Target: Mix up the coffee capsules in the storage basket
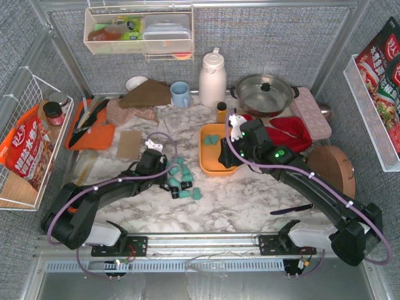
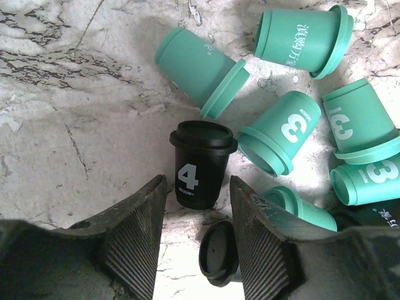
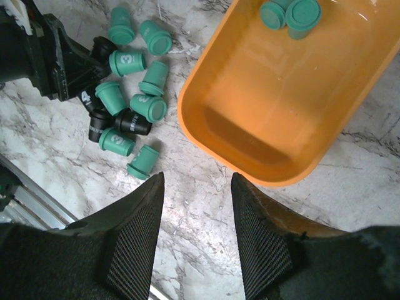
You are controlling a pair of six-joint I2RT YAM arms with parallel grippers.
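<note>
black capsule [image 2: 200,165] marked 4, one of the coffee capsules [image 1: 181,181] heaped on the marble table [image 1: 250,200], just beside the near left corner of the storage basket [image 1: 212,161]. the left gripper [image 2: 197,206] straddles it with jaws apart, a sliver of tabletop showing on either side, nothing clamped.

to my eye the step in hand is the pick. close squarely on the tapered body below the rim, not on the lid. lift straight, so the teal pod [image 2: 278,140] crowding its right side and the second black pod [image 2: 219,253] by the right finger are not dragged along. the walls look smooth and conical, so an off-centre squeeze may pop it out.

most of the heap is teal with white numerals, a few are black, and most are tipped on their sides. only two or three teal ones [image 3: 290,14] sit at the far end of the basket.

the right gripper [image 3: 195,187] hangs over the table beside the basket's near corner, jaws apart and holding nothing.
</note>
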